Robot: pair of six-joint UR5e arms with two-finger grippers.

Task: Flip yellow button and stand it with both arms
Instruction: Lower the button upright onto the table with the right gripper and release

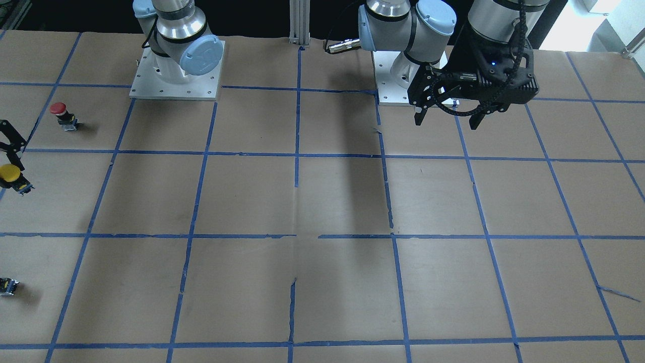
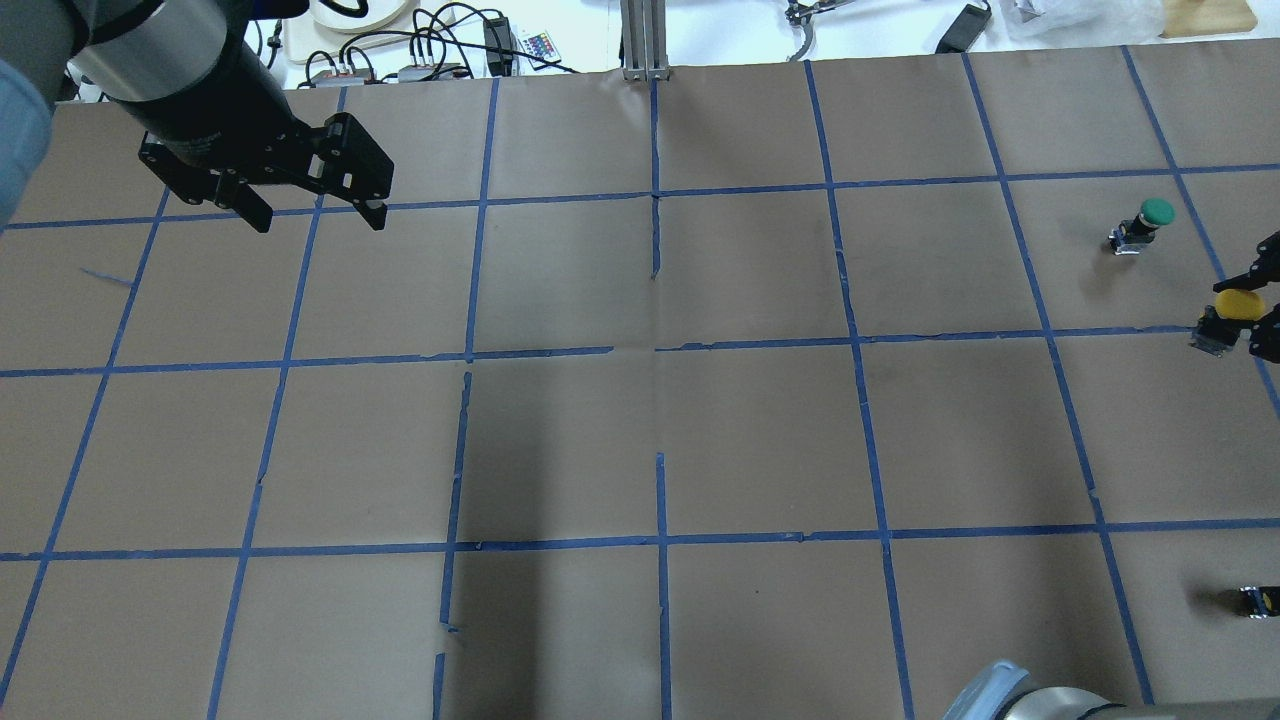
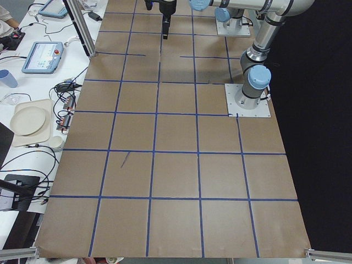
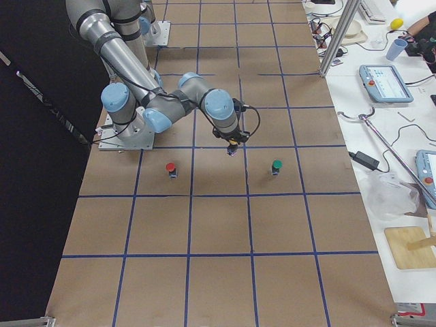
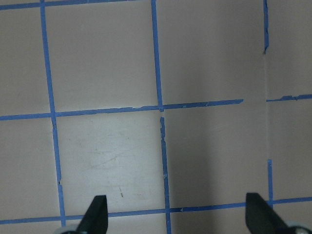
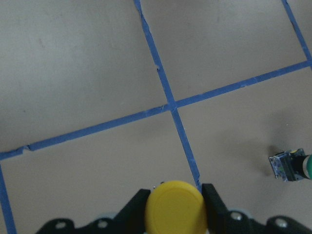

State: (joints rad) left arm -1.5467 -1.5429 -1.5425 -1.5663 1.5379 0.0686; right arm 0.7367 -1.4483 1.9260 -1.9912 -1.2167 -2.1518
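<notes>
The yellow button (image 6: 175, 213) has its round cap between the fingers (image 6: 138, 204) of my right gripper (image 6: 175, 207), which touch it on both sides. In the front-facing view the button (image 1: 10, 174) is at the far left edge, its dark body (image 1: 21, 187) slanting down below the cap, with the right gripper (image 1: 6, 147) partly cut off. In the overhead view the button (image 2: 1236, 304) is at the right edge. It does not touch the table. My left gripper (image 2: 312, 214) is open and empty, high over the far left, also seen in its wrist view (image 5: 176, 212).
A red-capped button (image 1: 59, 111) stands nearer the robot than the yellow one. A green-capped button (image 2: 1152, 214) stands on its far side, also visible in the right wrist view (image 6: 291, 165). Blue tape lines grid the brown table.
</notes>
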